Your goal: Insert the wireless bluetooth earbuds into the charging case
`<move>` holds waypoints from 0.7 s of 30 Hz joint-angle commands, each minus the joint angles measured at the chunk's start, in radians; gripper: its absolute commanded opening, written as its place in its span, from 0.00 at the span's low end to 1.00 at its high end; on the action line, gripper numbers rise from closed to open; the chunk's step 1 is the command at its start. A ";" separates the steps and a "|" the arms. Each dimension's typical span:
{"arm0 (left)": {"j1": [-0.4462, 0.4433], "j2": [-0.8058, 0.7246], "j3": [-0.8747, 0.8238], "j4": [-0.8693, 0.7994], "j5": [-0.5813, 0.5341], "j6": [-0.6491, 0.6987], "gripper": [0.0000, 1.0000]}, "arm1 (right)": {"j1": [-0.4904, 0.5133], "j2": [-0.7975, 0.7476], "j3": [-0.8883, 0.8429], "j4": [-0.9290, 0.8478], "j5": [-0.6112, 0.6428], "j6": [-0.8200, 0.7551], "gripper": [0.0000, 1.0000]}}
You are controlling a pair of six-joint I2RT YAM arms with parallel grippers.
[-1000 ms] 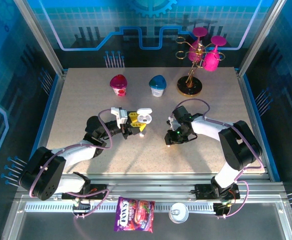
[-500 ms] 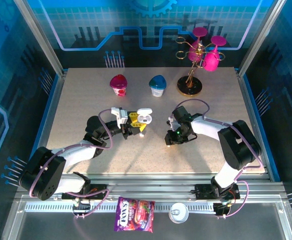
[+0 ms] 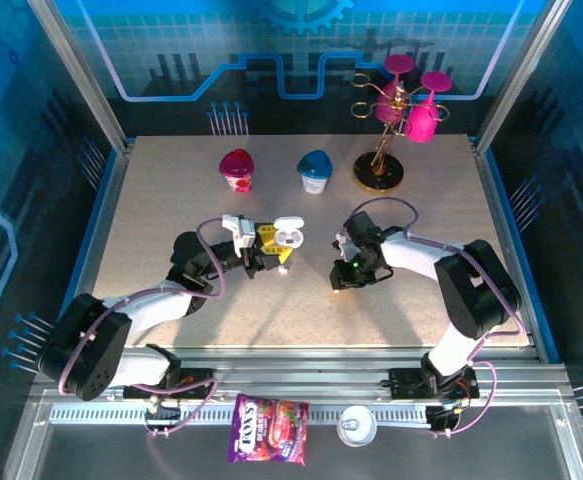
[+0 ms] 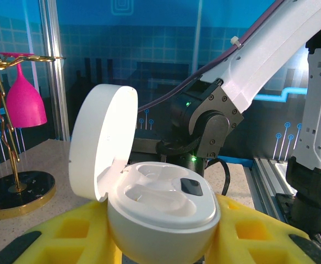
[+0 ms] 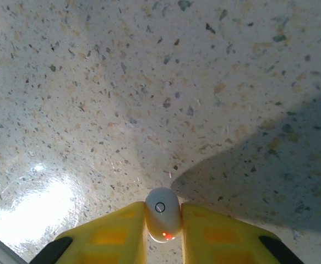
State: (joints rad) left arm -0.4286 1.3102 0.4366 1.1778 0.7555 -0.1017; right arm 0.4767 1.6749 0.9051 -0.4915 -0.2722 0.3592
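Earbud (image 5: 162, 219) is pinched in the right end effector (image 5: 163, 213) over the bench's (image 5: 149, 82) middle and is not yet inserted. The left end effector (image 4: 163, 245) clamps the open charging case (image 4: 160, 212).

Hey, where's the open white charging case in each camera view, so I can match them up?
Top external: charging case mid-table, held by the left gripper.
Left wrist: bottom centre, lid up, between yellow fingers.
Right wrist: this camera faces an earbud between its own fingers.
Shared landmark: the speckled table.
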 commanded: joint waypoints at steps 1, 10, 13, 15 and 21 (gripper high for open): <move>-0.006 0.009 0.034 0.013 0.004 0.020 0.30 | -0.005 -0.060 0.017 -0.044 0.078 0.022 0.20; -0.014 0.058 0.049 0.055 -0.003 0.009 0.30 | 0.032 -0.252 -0.001 -0.106 0.464 0.186 0.21; -0.017 0.080 0.057 0.063 -0.005 0.004 0.30 | 0.072 -0.311 0.002 -0.131 0.585 0.225 0.21; -0.020 0.092 0.060 0.063 -0.008 0.007 0.30 | 0.096 -0.343 0.014 -0.159 0.659 0.247 0.20; -0.031 0.138 0.076 0.066 -0.016 0.020 0.30 | 0.143 -0.390 0.039 -0.202 0.770 0.277 0.20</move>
State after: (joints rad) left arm -0.4488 1.4277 0.4793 1.2041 0.7513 -0.1017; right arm 0.6033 1.3052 0.9092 -0.6415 0.3855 0.5907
